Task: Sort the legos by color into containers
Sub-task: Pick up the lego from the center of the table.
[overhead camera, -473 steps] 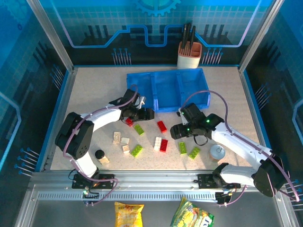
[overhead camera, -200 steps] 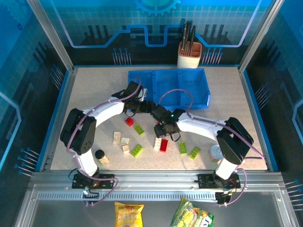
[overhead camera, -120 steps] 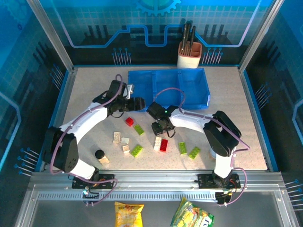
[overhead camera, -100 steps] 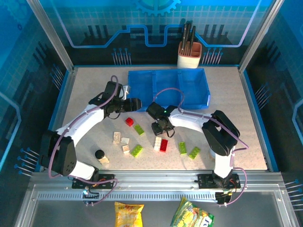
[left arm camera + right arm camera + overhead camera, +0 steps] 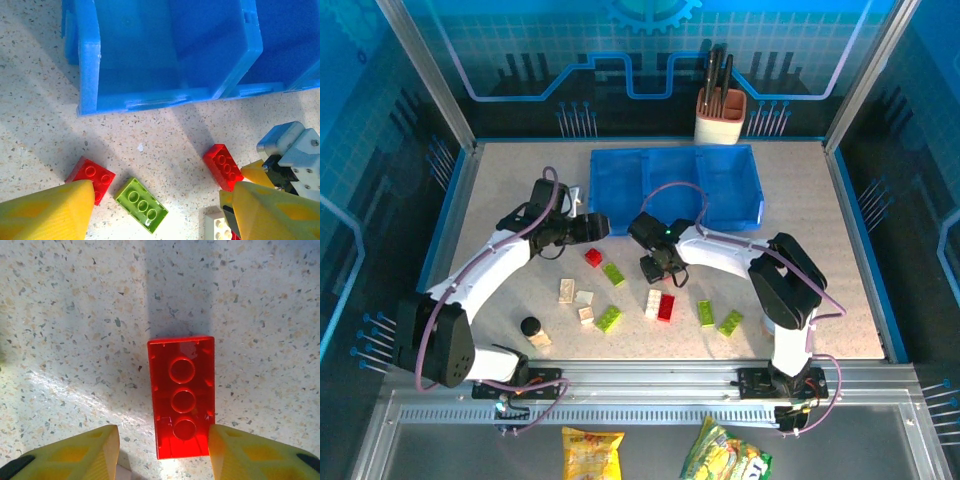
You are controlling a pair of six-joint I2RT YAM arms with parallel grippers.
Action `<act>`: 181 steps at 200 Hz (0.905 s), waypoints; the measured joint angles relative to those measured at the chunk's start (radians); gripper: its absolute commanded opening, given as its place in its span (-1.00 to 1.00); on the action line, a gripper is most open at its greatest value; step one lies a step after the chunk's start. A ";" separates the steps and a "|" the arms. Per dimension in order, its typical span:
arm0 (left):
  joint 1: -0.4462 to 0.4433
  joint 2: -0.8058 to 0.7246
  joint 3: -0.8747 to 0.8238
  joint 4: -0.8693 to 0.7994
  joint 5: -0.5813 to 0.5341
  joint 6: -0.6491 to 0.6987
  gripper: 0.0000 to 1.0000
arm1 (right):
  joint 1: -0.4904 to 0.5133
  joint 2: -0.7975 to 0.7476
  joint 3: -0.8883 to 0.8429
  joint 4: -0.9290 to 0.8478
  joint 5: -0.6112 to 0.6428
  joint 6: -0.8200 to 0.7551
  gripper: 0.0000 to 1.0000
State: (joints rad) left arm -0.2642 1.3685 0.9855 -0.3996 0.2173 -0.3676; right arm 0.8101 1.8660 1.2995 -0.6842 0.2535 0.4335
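Now right gripper [image 5: 161, 447] part open, holding nothing, red lego [image 5: 181, 390] between its jaws; off-centre closing could twist it away. Left gripper [image 5: 162, 197] likewise part open, bare.

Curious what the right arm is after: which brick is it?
In front of the blue tray, find the right gripper, open above the table. The red brick between its yellow fingers is the one: it lies alone, while another red brick sits beside a white brick.
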 measured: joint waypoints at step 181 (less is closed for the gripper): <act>0.006 -0.038 -0.027 -0.015 -0.005 0.000 0.49 | -0.060 0.064 0.004 0.020 -0.079 -0.087 -0.27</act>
State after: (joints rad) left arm -0.2581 1.3308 0.9581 -0.4149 0.2127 -0.3679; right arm 0.7498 1.9305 1.3037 -0.6640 0.1749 0.3462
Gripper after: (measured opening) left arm 0.742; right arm 0.382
